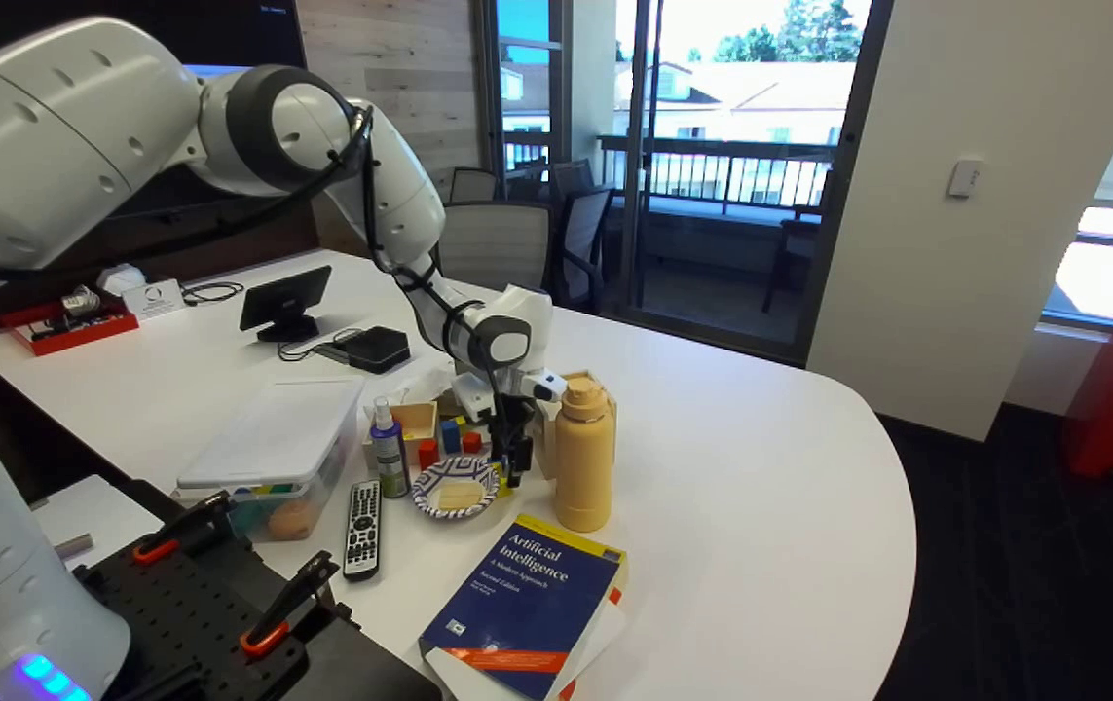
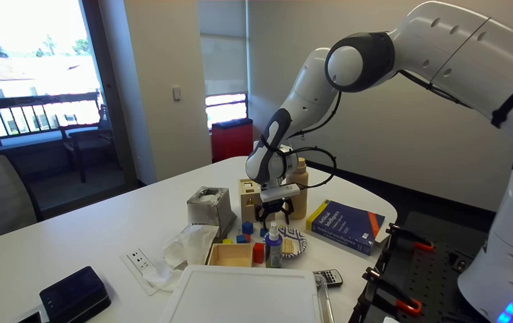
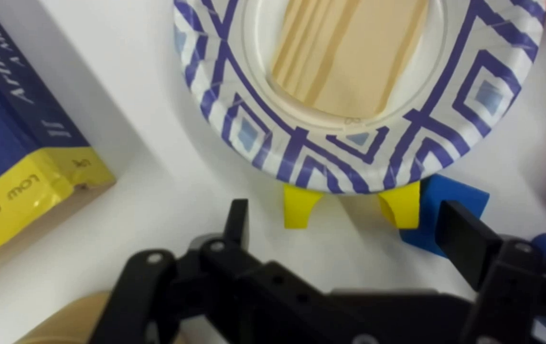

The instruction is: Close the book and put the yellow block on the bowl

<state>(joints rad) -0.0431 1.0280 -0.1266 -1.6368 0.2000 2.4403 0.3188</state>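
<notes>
1. In an exterior view: gripper near bowl.
2. In an exterior view: book closed, well apart from gripper; looks done.
3. Wrist view: gripper spread, nothing clamped; yellow block ahead of the gap, partly hidden by bowl; pick and place likely remain.

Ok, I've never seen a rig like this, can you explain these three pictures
That's a white robot arm. Two cameras outside it took the wide pictures; a third, on its wrist, took the close-up. On the table are a blue book, a tan bottle, a remote, small coloured blocks and a patterned bowl with something tan inside. The black fingers are open, holding nothing. In the close-up, what looks like one arched yellow block shows between them, partly hidden by the bowl's rim.
</notes>
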